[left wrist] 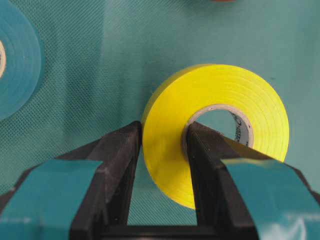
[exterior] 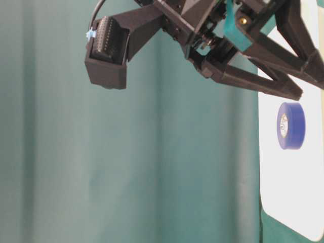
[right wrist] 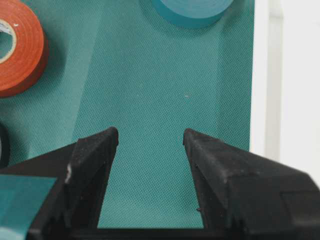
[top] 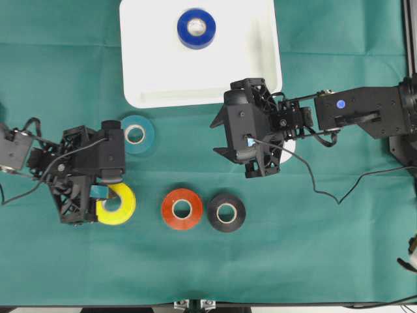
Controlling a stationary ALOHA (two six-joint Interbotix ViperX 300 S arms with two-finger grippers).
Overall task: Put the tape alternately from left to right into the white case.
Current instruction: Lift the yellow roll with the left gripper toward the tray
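Left gripper (left wrist: 162,150) clamps the yellow roll (left wrist: 220,120) through one wall, lower left of the overhead frame — a thin bite, so the roll could swing or slip during carry. Right gripper (right wrist: 150,145) is open, empty. Blue roll (top: 196,28) sits in the white case (top: 260,78), top centre.

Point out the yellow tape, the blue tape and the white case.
yellow tape (left wrist: 165,150): left wrist view, on its flat yellow face between the fingers.
blue tape (top: 186,38): overhead view, on its blue ring.
white case (top: 156,78): overhead view, on its bare floor.
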